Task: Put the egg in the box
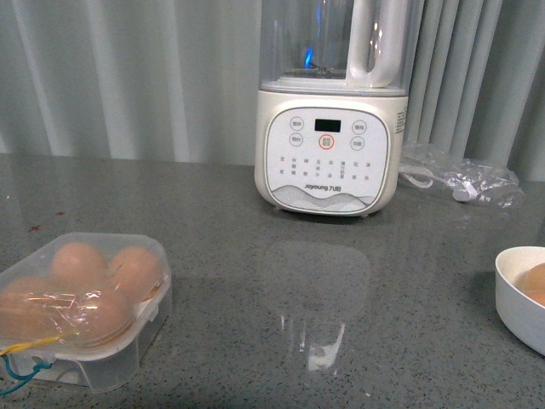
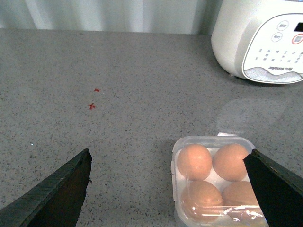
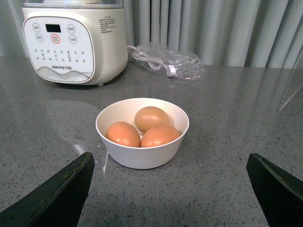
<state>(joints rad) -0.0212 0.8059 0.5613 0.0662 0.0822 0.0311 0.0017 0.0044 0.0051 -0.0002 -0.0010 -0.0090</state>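
The clear-plastic box [image 1: 128, 349] sits at the table's front left and holds four brown eggs [image 1: 78, 262]. Its clear lid seems to lie over them, and a teal string hangs at its front. In the left wrist view the box [image 2: 213, 140] and its eggs [image 2: 194, 161] lie just ahead of my left gripper [image 2: 169, 153], which is open and empty. A round white bowl [image 3: 142, 158] holds three brown eggs [image 3: 151, 118] just ahead of my right gripper [image 3: 170, 156], which is open and empty. The bowl [image 1: 515, 302] shows at the front view's right edge. Neither arm shows in the front view.
A white Joyoung soy-milk maker [image 1: 330, 149] stands at the back middle of the grey table; it also shows in the wrist views [image 2: 265, 38] [image 3: 75, 42]. A clear bag with a white cord [image 1: 464, 179] lies to its right. Small red marks [image 2: 92, 105] dot the table. A curtain hangs behind.
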